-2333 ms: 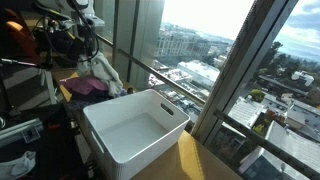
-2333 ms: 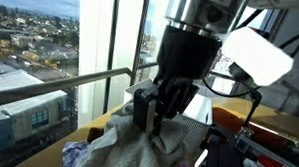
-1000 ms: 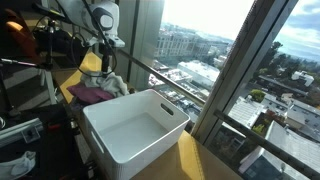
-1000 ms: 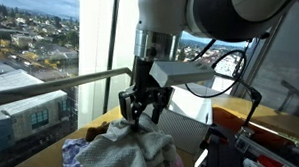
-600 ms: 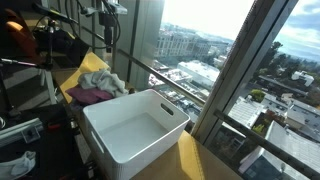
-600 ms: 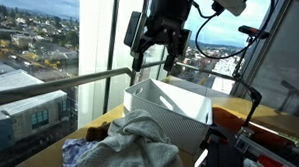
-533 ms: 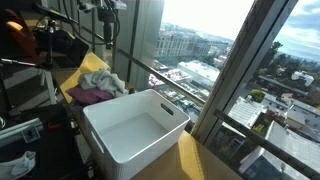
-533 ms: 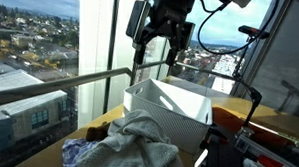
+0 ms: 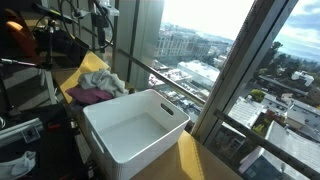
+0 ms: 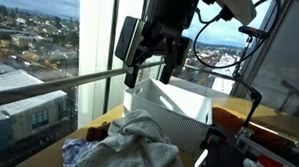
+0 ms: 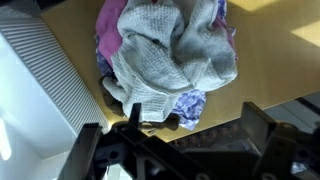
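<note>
A pile of clothes point(image 9: 100, 84) lies on the yellow table top beside a white plastic bin point(image 9: 135, 128). In the wrist view the pile point(image 11: 170, 50) shows a grey knit cloth on top, a purple garment point(image 11: 108, 25) under it and a blue patterned piece point(image 11: 188, 104) at its edge. My gripper point(image 10: 149, 75) hangs open and empty well above the pile, touching nothing. In the wrist view its two dark fingers point(image 11: 265, 130) stand wide apart at the bottom of the picture. The gripper point(image 9: 103, 38) is high over the clothes, away from the bin.
The white bin point(image 10: 175, 98) is empty and stands right against the pile; its ribbed wall point(image 11: 45, 70) fills the left of the wrist view. Tall windows with a metal rail point(image 10: 60, 85) run along the table. Cables and equipment point(image 9: 30, 60) crowd the room side.
A second ago the gripper was holding the grey cloth up in the air. It has opened, let the cloth go and risen clear of the pile, which has settled on the table.
</note>
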